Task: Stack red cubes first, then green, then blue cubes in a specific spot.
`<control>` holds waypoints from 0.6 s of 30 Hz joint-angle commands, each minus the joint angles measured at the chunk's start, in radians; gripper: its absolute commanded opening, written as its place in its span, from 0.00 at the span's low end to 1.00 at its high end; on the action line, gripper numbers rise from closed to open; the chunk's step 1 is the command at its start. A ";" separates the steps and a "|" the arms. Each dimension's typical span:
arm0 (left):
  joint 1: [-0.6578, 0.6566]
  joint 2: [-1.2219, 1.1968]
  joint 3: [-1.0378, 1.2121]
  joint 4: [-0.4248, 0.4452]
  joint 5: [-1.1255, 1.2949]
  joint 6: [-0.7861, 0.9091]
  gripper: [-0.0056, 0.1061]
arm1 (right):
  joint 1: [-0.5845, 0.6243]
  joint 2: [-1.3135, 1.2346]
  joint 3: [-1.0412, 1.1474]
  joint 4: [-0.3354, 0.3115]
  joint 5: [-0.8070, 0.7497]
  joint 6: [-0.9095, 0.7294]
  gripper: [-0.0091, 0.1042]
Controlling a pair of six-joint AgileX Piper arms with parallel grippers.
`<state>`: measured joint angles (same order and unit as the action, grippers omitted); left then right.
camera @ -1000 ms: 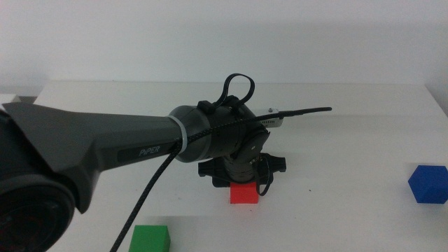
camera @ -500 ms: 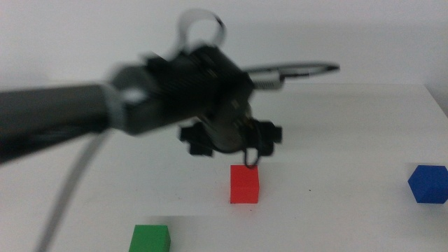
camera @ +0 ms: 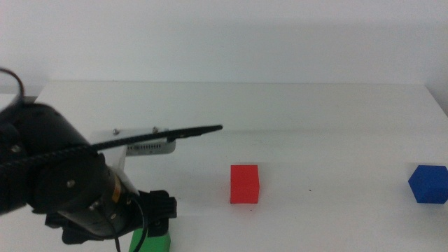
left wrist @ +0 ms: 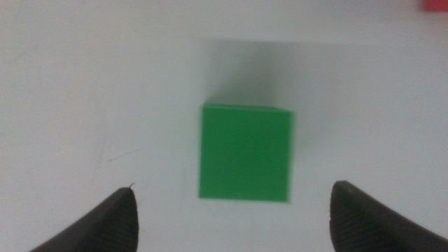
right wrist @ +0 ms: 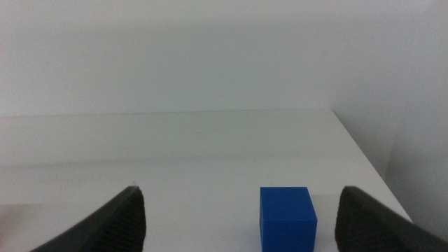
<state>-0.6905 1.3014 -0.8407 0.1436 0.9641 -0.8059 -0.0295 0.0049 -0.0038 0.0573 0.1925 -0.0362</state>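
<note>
The red cube (camera: 245, 183) stands alone on the white tabletop near the middle. The green cube (camera: 152, 241) sits at the front left, partly hidden under my left gripper in the middle view. In the left wrist view the green cube (left wrist: 245, 152) lies between and just beyond my open left gripper (left wrist: 234, 210), whose jaws stand wide apart above it. The blue cube (camera: 428, 183) sits at the far right. In the right wrist view the blue cube (right wrist: 287, 217) lies ahead of my open, empty right gripper (right wrist: 238, 224).
The white table's back edge (camera: 231, 84) meets a plain white wall. The table's right edge (right wrist: 364, 161) runs close beside the blue cube. A corner of the red cube (left wrist: 435, 4) shows in the left wrist view.
My left gripper has let go of the red cube, lifted off it and swung to the front left, and is now over the green cube. The red cube stays put.
</note>
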 commanded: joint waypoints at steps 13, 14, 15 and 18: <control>0.123 0.241 0.080 -0.179 -0.299 0.215 0.85 | 0.004 -0.005 0.004 -0.010 -0.012 -0.005 0.90; 0.123 0.259 0.080 -0.185 -0.311 0.218 0.83 | 0.004 -0.005 0.004 -0.010 -0.012 -0.005 0.90; 0.123 0.274 0.080 -0.196 -0.319 0.235 0.80 | 0.004 -0.005 0.004 -0.010 -0.012 -0.005 0.90; 0.123 0.294 0.080 -0.231 -0.298 0.253 0.67 | 0.004 -0.005 0.004 -0.010 -0.012 -0.005 0.90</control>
<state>-0.5685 1.5907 -0.7654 -0.0627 0.6640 -0.5686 -0.0295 0.0049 -0.0038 0.0573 0.1925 -0.0362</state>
